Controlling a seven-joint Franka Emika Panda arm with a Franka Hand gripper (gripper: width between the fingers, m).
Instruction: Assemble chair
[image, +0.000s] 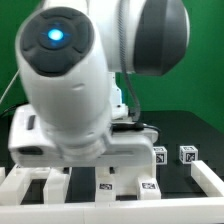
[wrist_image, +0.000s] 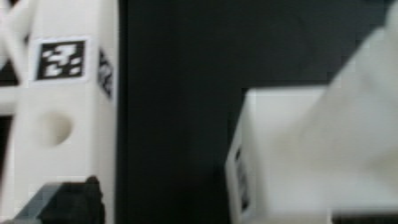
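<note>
Up close, the tool (wrist_image: 151, 215) stands open, flanked by two white chair parts (wrist_image: 63, 110), gripping nothing.

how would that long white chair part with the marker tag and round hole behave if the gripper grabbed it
The long matte white blocky plastic chair part looks rigid, so probably no flex. Its flat faces should resist rolling. The smooth-looking surface might slip in a loose pinch.

The big robot arm (image: 70, 85) hides most of the chair parts (image: 125, 165) behind it; the gripper is out of sight, and the wrist view is blurred.
</note>
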